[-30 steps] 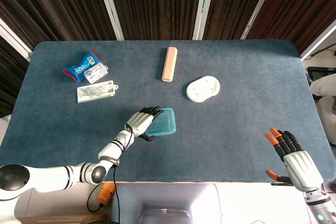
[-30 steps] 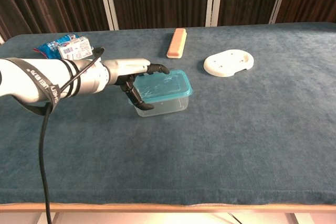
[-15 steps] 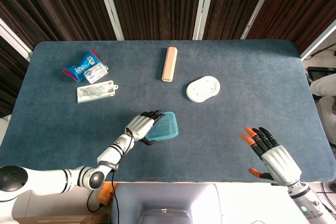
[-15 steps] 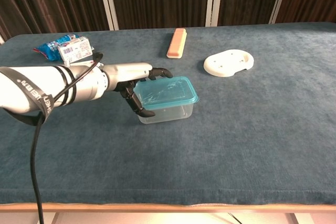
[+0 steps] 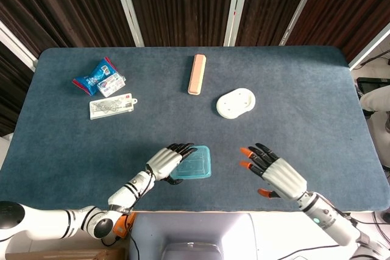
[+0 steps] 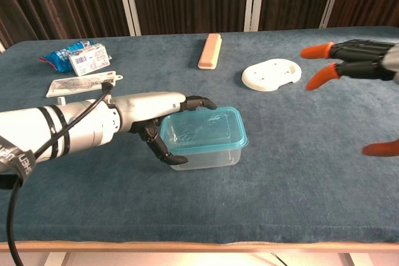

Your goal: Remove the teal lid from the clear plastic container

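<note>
The clear plastic container (image 6: 206,154) stands near the table's front edge with its teal lid (image 5: 192,163) (image 6: 202,130) still on. My left hand (image 5: 166,162) (image 6: 163,115) grips the container from its left side, fingers over the lid's edge and thumb against the wall. My right hand (image 5: 274,174) (image 6: 349,60) hovers to the right of the container, apart from it, with orange-tipped fingers spread and nothing in it.
A white oval plate (image 5: 236,103) and a peach bar (image 5: 196,73) lie farther back. A blue snack packet (image 5: 92,76), a small box (image 5: 111,85) and a flat white packet (image 5: 111,106) lie at the back left. The table's front edge (image 6: 199,243) is close.
My left hand has dragged the container toward the front edge and slightly right. My right hand has swept in from the far right toward the container, fingers still spread.
</note>
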